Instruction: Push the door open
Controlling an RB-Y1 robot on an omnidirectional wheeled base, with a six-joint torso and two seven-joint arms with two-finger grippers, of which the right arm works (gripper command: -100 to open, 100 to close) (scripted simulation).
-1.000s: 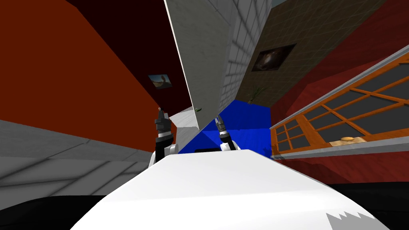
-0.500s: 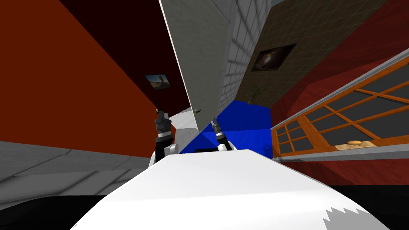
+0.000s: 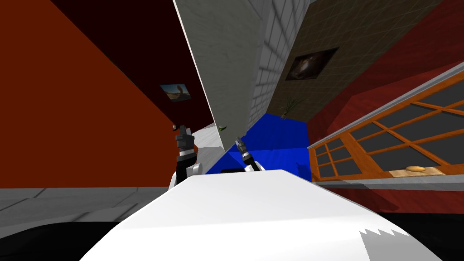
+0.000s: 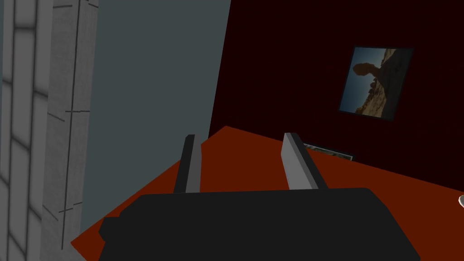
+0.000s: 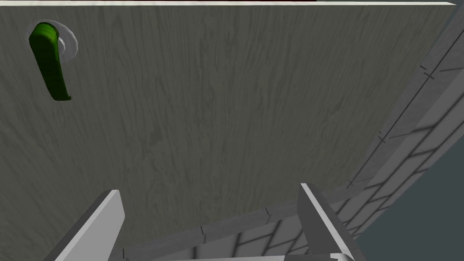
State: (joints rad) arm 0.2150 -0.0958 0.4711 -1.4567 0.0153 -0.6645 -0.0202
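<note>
Grey door (image 3: pixel 226 68) with faint wood grain, a tall flat leaf running from the middle of the head view up toward 12 o'clock, its pale free edge facing 9 o'clock. Small green lever handle (image 3: pixel 222 127) on a round pale plate, low on the leaf near that free edge. Grey tiled wall (image 3: pixel 267 68) meeting the door on its 3 o'clock side.

Right gripper (image 3: pixel 239 142) just below the leaf, at about 4 o'clock from the handle. In the right wrist view, fingers (image 5: pixel 102 217) spread wide, nothing between them, aimed at the bare door face; contact with it impossible to judge.

Left gripper (image 3: pixel 182 131) at 9 o'clock of the door's free edge, raised beside it. Its fingers (image 4: pixel 297 161) apart and holding nothing.

Orange-red door leaf filling the 9 o'clock side, with a framed picture (image 3: pixel 174 92) on the darker wall beyond. Blue floor (image 3: pixel 276 136) beyond the door at 2 o'clock. Orange-framed window (image 3: pixel 385 131) at 3 o'clock.
</note>
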